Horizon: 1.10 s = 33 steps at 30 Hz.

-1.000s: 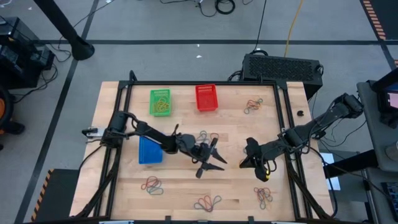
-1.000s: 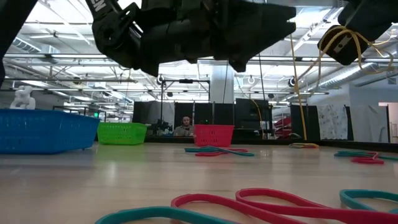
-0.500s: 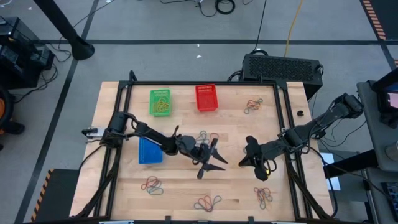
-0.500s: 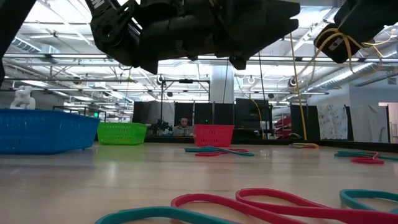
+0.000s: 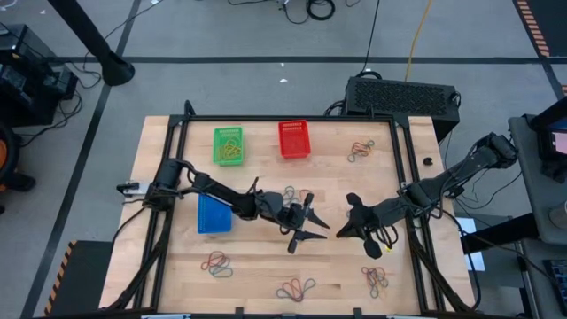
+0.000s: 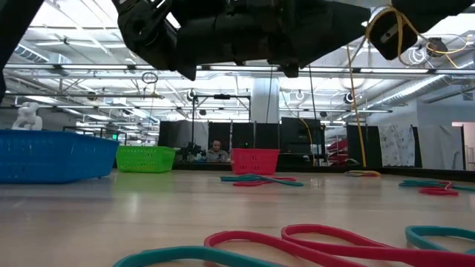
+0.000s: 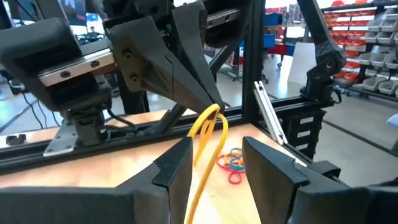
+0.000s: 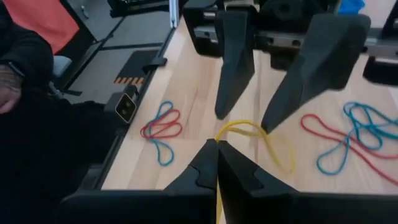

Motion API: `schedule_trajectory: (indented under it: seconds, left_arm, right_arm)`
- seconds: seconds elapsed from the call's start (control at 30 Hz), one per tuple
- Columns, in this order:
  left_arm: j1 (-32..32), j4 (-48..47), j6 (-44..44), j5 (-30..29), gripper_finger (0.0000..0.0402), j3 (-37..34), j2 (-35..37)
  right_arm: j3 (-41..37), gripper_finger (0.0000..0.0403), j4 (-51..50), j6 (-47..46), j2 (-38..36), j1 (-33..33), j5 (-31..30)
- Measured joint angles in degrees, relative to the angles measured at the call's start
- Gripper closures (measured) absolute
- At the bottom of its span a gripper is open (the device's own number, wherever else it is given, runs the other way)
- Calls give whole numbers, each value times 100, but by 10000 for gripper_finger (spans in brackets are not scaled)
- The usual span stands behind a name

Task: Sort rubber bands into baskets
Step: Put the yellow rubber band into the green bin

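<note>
2 hands (image 5: 312, 229) (image 5: 348, 228) meet over yellow rubber band (image 8: 258, 138), right pinching it

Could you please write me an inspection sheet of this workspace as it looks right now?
Surface: wooden table, bare between the piles.
Job's things: green basket holding bands, red basket, blue basket; loose rubber bands in piles near the table's edges and centre.
Clutter: a small black object on the table's right edge, outside the frame rail.
Grippers: right gripper shut on a yellow rubber band, raised above the table; left gripper open, facing it at mid-table, fingers either side of the band's loop.
Cables: black cables on the floor beyond the table.
Surroundings: black box behind the table; a person's arm beside it.
</note>
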<state>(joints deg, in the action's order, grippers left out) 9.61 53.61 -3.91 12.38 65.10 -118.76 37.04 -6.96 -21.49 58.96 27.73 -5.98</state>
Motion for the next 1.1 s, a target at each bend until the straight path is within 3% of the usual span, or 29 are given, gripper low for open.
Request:
schedule_trajectory:
  seconds: [0.73, 0.9, 1.1]
  left_arm:
    - [-13, -70, -102, -259, 257, 64, 2]
    - [-22, -108, -96, -445, 297, 64, 2]
    - [-22, -356, -95, -514, 377, 64, 2]
  right_arm:
    - [0, 403, 251, 296, 0, -415, -27]
    - [0, 403, 245, 294, 0, -416, -24]
    - [0, 402, 239, 284, 0, -414, 0]
